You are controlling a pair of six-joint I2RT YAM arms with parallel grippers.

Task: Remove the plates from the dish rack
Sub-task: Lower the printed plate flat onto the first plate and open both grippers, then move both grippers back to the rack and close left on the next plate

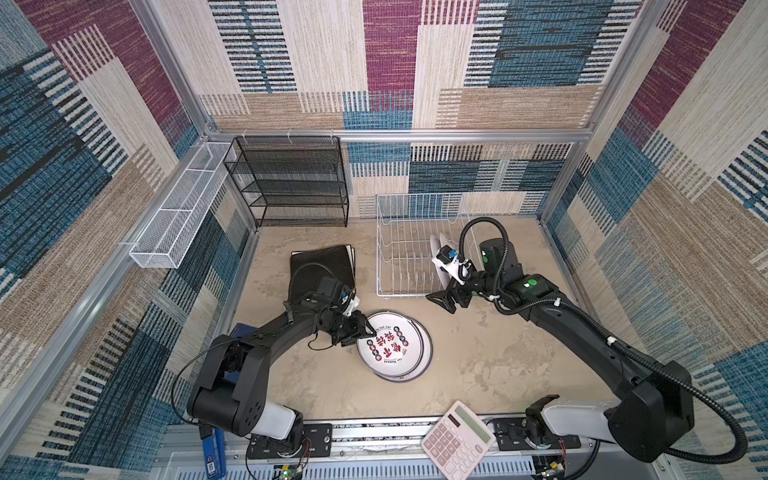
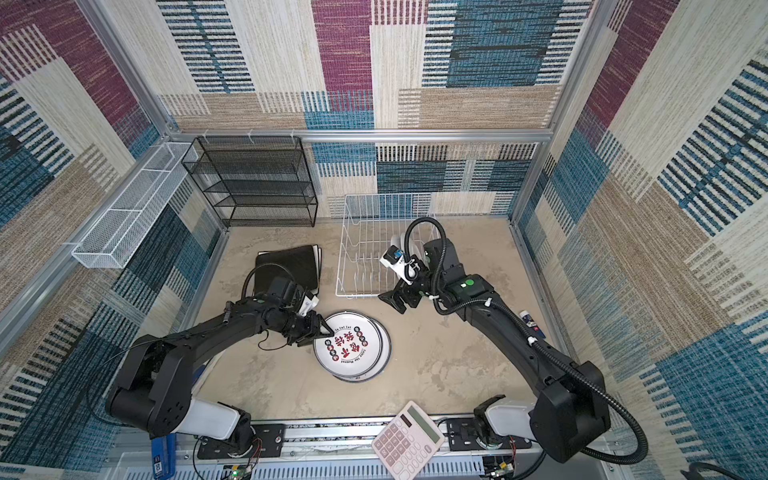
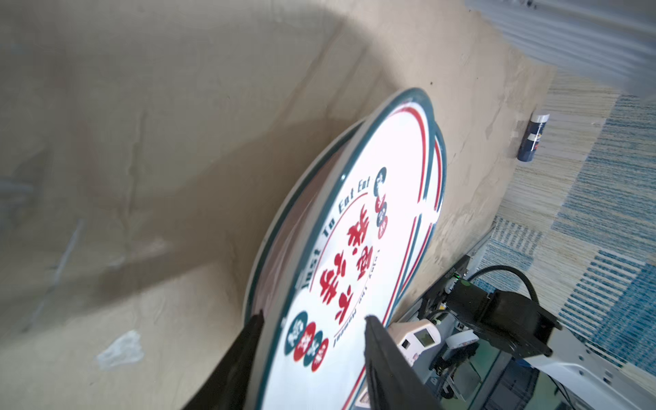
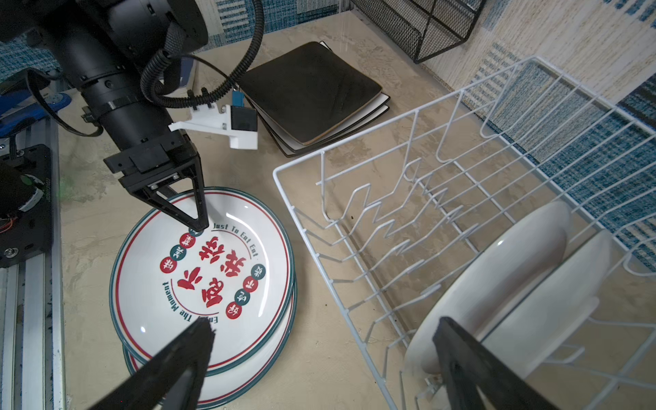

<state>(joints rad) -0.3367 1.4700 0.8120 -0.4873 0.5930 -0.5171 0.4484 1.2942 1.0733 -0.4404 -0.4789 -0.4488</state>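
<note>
Two round white plates with red print lie stacked on the table (image 1: 392,345) (image 2: 351,345) (image 4: 202,273). My left gripper (image 1: 362,333) (image 3: 312,319) is open, its fingers standing either side of the top plate's near rim without pressing it. Beside this stack lie the square plates, the black one (image 1: 322,266) (image 4: 312,88) on top. The white wire dish rack (image 1: 403,296) (image 4: 321,152) holds two white plates upright (image 1: 440,245) (image 4: 497,277) at its right end. My right gripper (image 1: 442,300) (image 4: 323,328) hangs wide open and empty at the rack's front right corner.
A black mesh shelf (image 1: 291,183) stands against the back wall, and a long white mesh basket (image 1: 178,216) hangs on the left wall. A calculator (image 1: 457,440) lies on the front rail. A small dark bottle (image 2: 530,322) lies by the right wall.
</note>
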